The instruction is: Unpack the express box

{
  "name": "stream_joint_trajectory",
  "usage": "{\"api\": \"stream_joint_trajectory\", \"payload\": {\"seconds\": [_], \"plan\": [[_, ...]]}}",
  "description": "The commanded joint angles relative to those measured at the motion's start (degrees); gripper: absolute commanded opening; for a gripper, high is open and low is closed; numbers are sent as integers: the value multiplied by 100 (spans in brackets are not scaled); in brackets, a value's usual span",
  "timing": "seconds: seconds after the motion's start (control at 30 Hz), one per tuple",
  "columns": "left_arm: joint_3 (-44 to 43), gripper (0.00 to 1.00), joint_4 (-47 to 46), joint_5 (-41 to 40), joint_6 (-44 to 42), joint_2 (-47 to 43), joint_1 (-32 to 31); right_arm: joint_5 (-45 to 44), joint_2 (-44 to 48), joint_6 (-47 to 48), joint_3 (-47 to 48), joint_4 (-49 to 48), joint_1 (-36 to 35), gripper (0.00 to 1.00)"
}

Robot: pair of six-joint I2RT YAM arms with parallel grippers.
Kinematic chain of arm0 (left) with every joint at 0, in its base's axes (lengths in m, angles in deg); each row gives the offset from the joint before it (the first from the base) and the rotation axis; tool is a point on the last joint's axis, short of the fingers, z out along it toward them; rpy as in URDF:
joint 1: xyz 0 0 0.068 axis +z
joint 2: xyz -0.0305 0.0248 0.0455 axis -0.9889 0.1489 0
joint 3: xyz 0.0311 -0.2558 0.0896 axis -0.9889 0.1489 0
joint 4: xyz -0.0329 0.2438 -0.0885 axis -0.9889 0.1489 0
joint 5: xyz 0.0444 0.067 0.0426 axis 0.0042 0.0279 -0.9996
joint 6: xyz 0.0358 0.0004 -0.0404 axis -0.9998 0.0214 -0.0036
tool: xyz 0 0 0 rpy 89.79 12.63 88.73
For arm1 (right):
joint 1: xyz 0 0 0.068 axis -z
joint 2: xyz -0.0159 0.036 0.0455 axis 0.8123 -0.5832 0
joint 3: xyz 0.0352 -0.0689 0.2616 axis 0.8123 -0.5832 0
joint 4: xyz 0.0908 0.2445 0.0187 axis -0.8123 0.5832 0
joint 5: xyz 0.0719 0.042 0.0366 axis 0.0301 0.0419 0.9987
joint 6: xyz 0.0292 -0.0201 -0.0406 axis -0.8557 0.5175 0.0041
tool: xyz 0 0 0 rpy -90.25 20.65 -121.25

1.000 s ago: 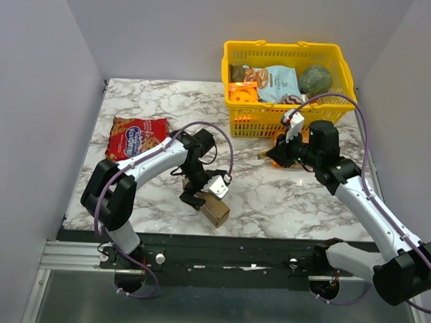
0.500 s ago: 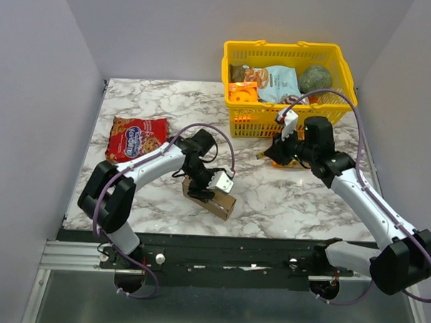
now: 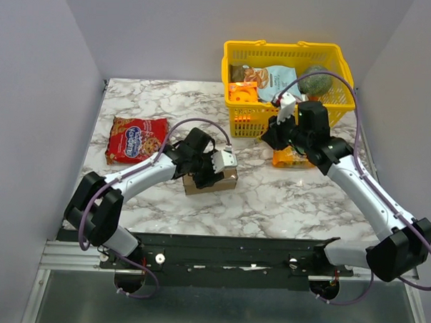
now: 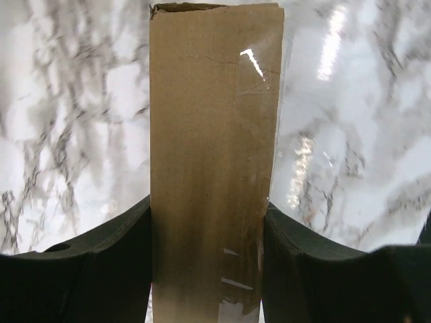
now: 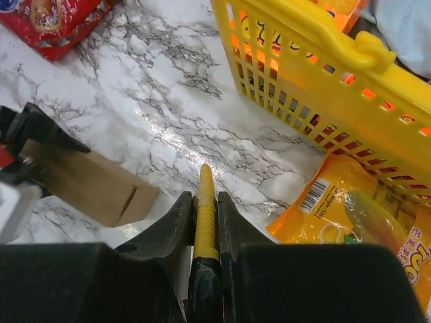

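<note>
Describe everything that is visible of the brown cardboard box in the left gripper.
The express box is a small, flat, oblong box of plain brown cardboard, with clear tape glinting on its top face. Its end flaps look shut. The left gripper clamps its long sides, one black finger on each. It lies level over the front half of the marble table; whether it rests there or hangs just above, I cannot tell. The right gripper and its yellow tool are apart from it.

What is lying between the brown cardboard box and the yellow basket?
Only bare marble table, in the right wrist view, separates the express box from the basket. The right pincer, shut on a yellow tool, hangs above it.
</note>
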Motion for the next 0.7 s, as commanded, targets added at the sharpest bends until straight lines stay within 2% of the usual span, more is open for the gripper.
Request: {"api": "stream_joint_trajectory", "payload": {"seconds": [0.0, 0.07, 0.13, 0.2, 0.37, 0.5, 0.67], "plan": [[-165, 61, -847, -929, 1817, 71, -21, -1626, -53, -514, 445, 483, -718, 0], [-122, 60, -866, -930, 1975, 106, -21, -1847, -106, -576, 498, 605, -1140, 0], [-112, 60, -787, -903, 2055, 141, -21, -1944, -307, -1075, 525, 694, -1290, 0], [-86, 60, -708, -851, 2160, 211, -21, -2006, -413, -1374, 463, 686, -1308, 0], [203, 59, -769, -754, 2222, 89, -21, -2120, -668, -1358, 261, 343, -1344, 0], [274, 59, -795, -736, 2187, 80, -21, -1639, -844, -1463, 287, 123, -1344, 1], [318, 59, -848, -640, 2187, 88, -21, -1505, -1029, -1552, 287, -166, -1344, 1]]}}
